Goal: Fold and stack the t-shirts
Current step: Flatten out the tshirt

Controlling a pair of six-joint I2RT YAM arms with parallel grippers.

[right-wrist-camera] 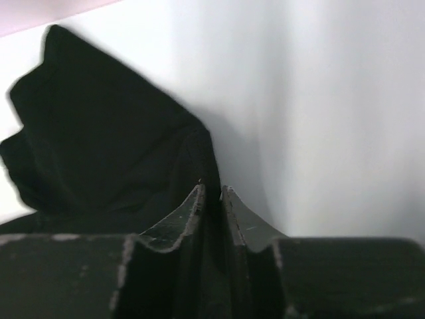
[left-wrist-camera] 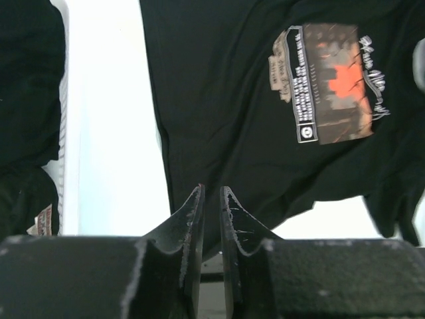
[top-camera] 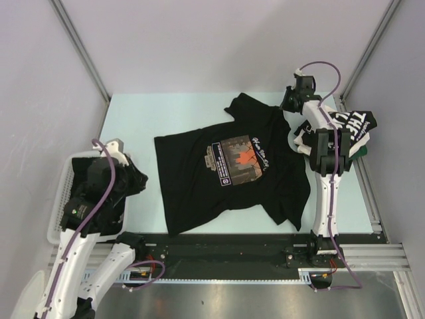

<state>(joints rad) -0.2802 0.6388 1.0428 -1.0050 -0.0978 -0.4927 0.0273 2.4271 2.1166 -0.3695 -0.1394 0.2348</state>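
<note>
The t-shirt with the orange-white chest print point(top-camera: 232, 173) is lying face up in the middle of the pale table point(top-camera: 166, 113), spread out and slightly askew, with both sleeves out and no fold in it. Its hem is lying flat at the left edge. A second black t-shirt with white block lettering point(top-camera: 352, 126) is sitting at the table's right edge, bunched into a compact bundle and partly hidden under the right arm; whether it is folded properly cannot be made out. More dark cloth point(left-wrist-camera: 26, 80) is filling the white mesh basket point(top-camera: 56, 199) on the left, so further garments are probably waiting.

Judged from this, the work is sitting at an early stage: at most one shirt is looking finished, the printed one is laid out ready for its first fold, and the basket's contents are yet to come.

The right gripper point(right-wrist-camera: 211, 189) is hovering at the printed shirt's far right sleeve. A thin slit is showing between its fingers, but the dark cloth behind it makes it impossible to tell whether any is pinched. The left gripper point(left-wrist-camera: 212, 189) is hanging by the basket, jaws narrowly apart with nothing between them.
</note>
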